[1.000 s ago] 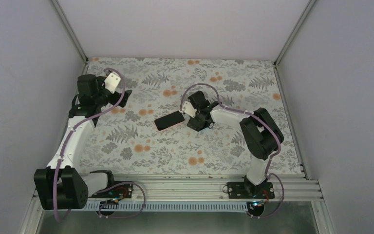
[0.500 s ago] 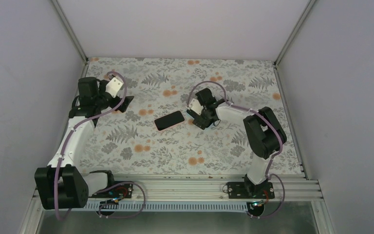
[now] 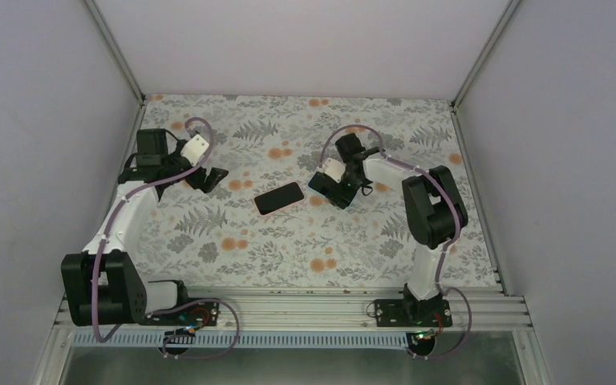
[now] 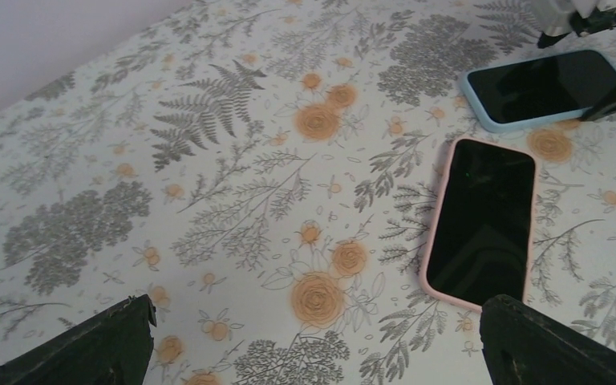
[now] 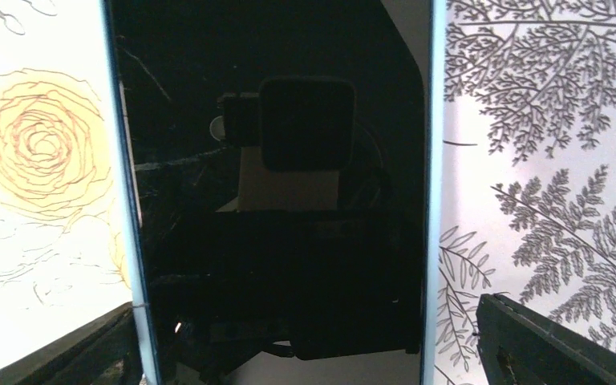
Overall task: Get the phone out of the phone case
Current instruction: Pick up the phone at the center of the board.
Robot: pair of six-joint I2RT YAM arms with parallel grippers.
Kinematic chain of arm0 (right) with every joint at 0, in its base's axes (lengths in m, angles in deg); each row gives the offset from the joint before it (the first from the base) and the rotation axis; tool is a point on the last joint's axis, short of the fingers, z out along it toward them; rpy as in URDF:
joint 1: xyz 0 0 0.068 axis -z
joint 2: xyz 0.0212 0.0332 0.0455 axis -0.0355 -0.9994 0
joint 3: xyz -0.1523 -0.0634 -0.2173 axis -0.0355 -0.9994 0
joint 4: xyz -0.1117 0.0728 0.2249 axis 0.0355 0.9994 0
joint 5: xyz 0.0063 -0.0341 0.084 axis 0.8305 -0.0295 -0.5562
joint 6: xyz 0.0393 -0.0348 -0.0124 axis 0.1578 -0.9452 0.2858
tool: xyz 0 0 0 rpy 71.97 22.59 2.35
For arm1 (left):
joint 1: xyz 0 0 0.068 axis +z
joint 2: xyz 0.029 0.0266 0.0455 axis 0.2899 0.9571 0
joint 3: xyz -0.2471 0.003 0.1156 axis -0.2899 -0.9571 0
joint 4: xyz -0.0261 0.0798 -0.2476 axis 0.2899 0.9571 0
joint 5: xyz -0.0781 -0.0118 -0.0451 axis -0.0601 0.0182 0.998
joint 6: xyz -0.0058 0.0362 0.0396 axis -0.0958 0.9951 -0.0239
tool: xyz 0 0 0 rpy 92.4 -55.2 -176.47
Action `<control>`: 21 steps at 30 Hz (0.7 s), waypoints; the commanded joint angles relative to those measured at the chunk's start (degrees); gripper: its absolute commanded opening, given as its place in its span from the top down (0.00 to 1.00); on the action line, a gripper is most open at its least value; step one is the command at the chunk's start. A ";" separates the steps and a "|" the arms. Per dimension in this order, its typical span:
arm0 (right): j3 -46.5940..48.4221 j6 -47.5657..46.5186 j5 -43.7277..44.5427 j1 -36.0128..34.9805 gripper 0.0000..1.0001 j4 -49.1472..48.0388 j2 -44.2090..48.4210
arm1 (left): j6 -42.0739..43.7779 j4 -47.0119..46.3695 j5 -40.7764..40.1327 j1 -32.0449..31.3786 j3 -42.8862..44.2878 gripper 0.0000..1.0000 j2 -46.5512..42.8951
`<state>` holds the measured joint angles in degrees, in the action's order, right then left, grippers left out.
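Observation:
A black phone in a pink case (image 3: 279,197) lies flat, screen up, at the table's middle; it also shows in the left wrist view (image 4: 481,220). A second phone in a light-blue case (image 4: 541,87) lies just right of it. My right gripper (image 3: 338,191) hovers over this blue-cased phone (image 5: 273,200), open, with one finger (image 5: 557,345) beside each long edge. The top view mostly hides that phone under the gripper. My left gripper (image 3: 211,177) is open and empty, left of the pink-cased phone, with its fingers (image 4: 104,345) wide apart.
The floral-patterned table (image 3: 233,249) is walled in by grey panels on the left, back and right. The metal rail with the arm bases (image 3: 305,309) runs along the near edge.
My right gripper has moved slightly right over the blue-cased phone. My left gripper has swung right, toward the pink-cased phone.

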<state>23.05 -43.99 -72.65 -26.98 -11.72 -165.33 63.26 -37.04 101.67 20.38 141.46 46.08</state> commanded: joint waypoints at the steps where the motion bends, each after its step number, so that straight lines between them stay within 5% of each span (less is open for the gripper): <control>1: -2.34 -4.47 0.09 -0.36 0.00 8.25 -5.28 | 3.96 4.52 5.15 0.25 3.27 0.00 2.15; 9: -2.96 -6.73 -0.80 -0.34 0.05 9.03 -7.08 | 8.96 14.13 12.83 0.13 11.40 0.00 9.49; 15: -2.66 -6.34 -1.37 -0.27 0.30 8.08 -5.67 | 10.30 20.83 17.19 -0.63 18.55 0.00 14.66; 21: -0.64 -4.02 -1.34 -0.94 0.37 5.98 0.44 | 7.88 21.41 17.39 -2.09 22.15 0.00 18.19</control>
<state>23.88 -48.84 -76.61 -27.14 -9.03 -165.98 71.53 -17.76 115.94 19.12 160.96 62.45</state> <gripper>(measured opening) 0.743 0.997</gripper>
